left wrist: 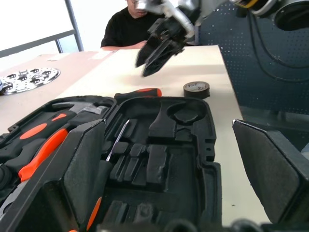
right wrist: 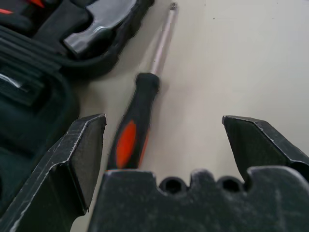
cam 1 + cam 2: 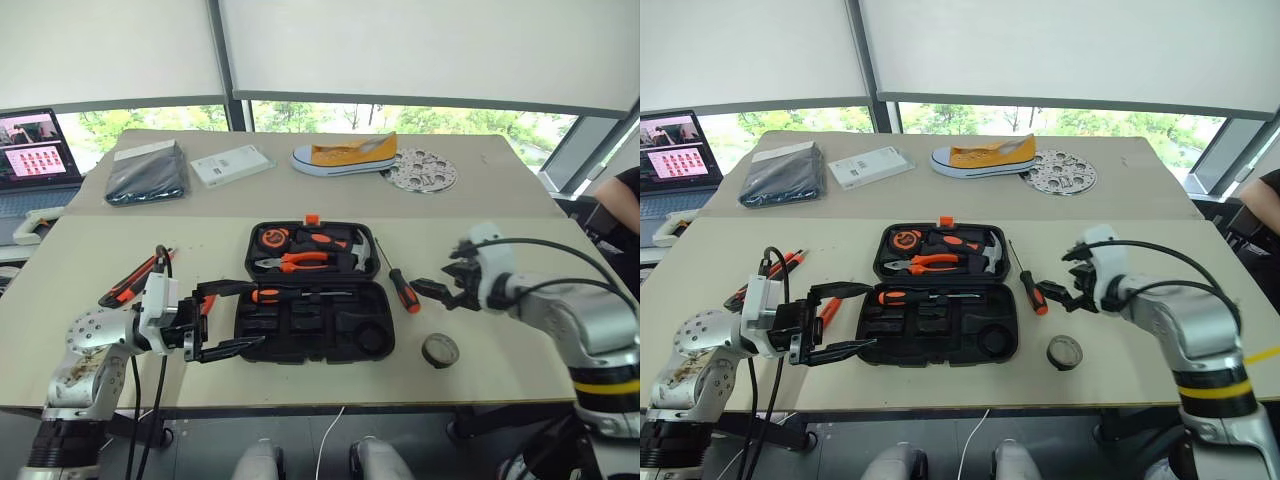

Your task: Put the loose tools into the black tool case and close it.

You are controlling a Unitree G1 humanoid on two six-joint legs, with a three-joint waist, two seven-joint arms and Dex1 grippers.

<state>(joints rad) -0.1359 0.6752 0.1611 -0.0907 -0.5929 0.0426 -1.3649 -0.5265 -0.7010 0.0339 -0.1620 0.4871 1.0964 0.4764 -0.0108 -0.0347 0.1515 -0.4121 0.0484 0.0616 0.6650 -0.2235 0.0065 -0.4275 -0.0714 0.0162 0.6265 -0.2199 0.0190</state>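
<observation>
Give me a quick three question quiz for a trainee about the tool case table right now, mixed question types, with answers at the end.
1. True or false: the black tool case lies closed.
2. Which loose tool lies nearest the right pincer? A) black-and-orange screwdriver B) tape roll C) yellow shoe
3. Fill in: the left pincer hovers with its jaws ____ at the case's left edge.

Key: 1 false, both halves lie open flat. 2 A, it lies just right of the case, in front of that pincer. 3 open.
</observation>
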